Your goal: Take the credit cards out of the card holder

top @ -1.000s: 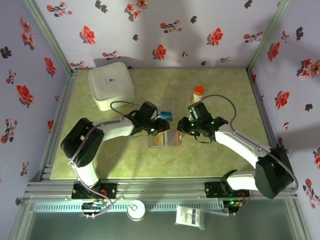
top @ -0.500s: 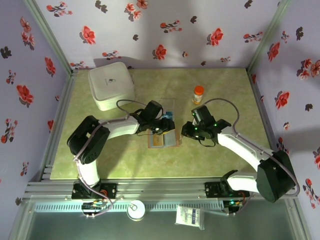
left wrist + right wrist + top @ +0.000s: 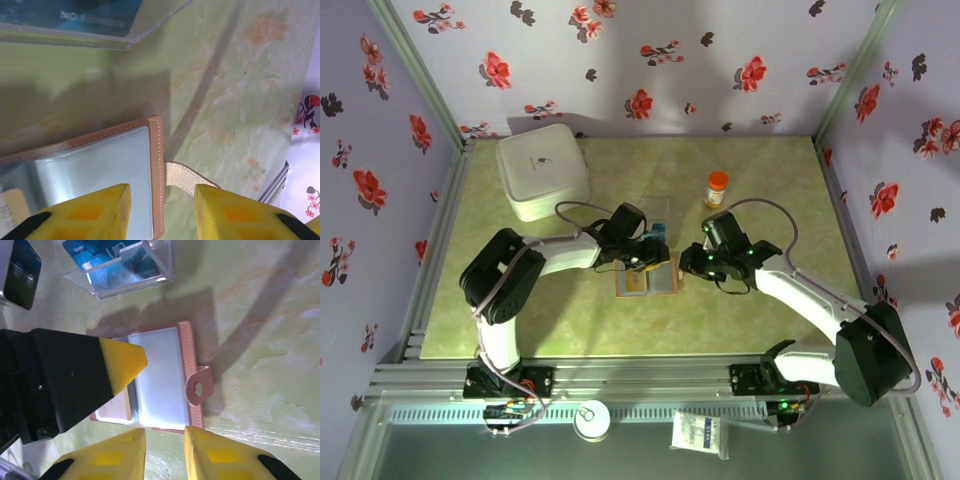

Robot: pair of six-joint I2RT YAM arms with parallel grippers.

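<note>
Here the card holder (image 3: 160, 385) lies open flat, tan-rimmed, glossy blue-grey inside.

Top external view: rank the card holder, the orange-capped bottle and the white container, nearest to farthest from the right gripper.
1. card holder, just left of the right gripper.
2. orange-capped bottle, farther back on the table.
3. white container, in the back-left corner.

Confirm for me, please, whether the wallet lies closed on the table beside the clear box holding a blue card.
Not quite: the wallet lies open, not closed, its clear pockets facing up, as the right wrist view shows. It does lie on the table beside the clear box holding a blue card.
</note>
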